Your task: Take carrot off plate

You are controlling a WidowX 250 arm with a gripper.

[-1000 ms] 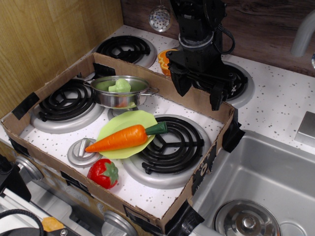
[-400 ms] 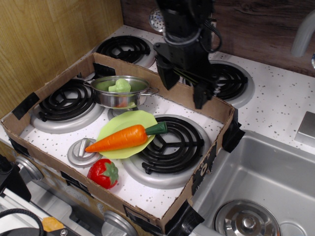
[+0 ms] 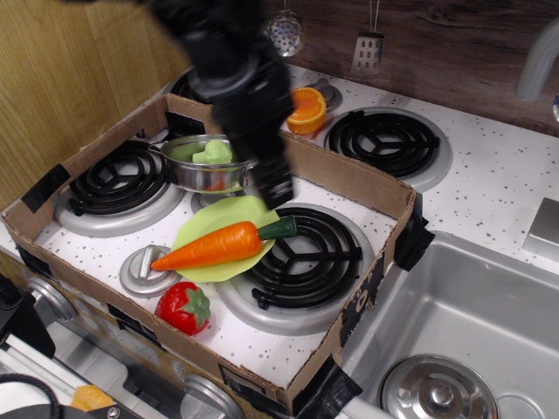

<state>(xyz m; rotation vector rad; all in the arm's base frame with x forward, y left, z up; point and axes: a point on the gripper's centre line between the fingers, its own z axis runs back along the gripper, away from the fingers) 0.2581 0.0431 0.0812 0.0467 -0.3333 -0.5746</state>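
The carrot [image 3: 218, 245] lies across the light-green plate [image 3: 210, 221], its green stem end pointing toward 2 o'clock and overhanging the rim above a black burner [image 3: 301, 256]. At 12 o'clock from the plate hangs the dark, blurred pincer [image 3: 271, 185] — I cannot tell whether it is spread or pressed together. A steel pot [image 3: 208, 163] sits at 11 o'clock, a strawberry [image 3: 184, 307] at 6 o'clock.

one carrot [image 3: 218, 245], one plate [image 3: 216, 220], one strawberry [image 3: 183, 307]
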